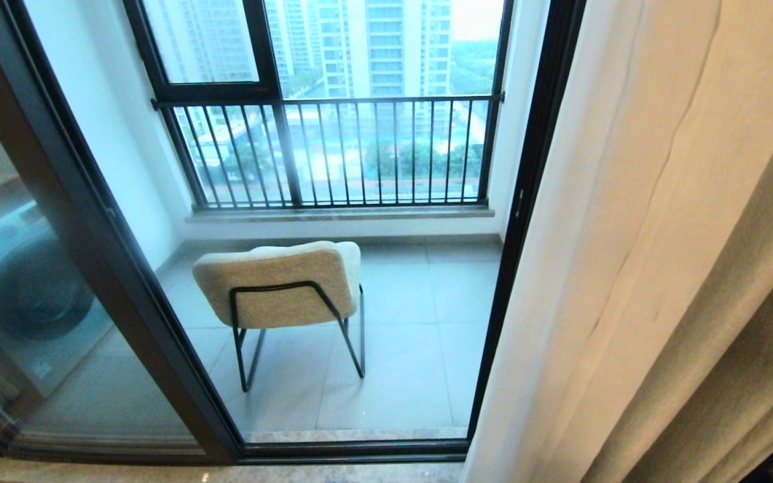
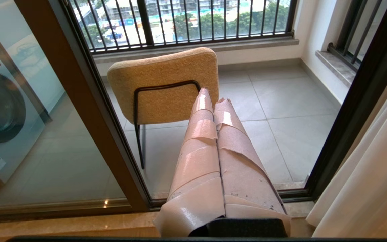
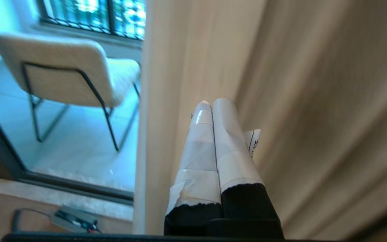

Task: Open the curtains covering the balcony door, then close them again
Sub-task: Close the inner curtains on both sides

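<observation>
Curtains (image 1: 648, 268) hanging bunched at right side, leaving balcony door (image 1: 527, 221) glass uncovered. Chair (image 1: 286, 288) sitting on balcony tiles beyond glass. Right gripper (image 3: 213, 102) pointing at curtain folds, taped fingers pressed together, gripping nothing. Left gripper (image 2: 213, 97) facing chair, fingers likewise pressed together, empty.

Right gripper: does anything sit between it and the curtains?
Nothing visible does. The right gripper, jaws shut, points straight at the curtains with only open air between. The chair stands off to the side, beyond the balcony door.
</observation>
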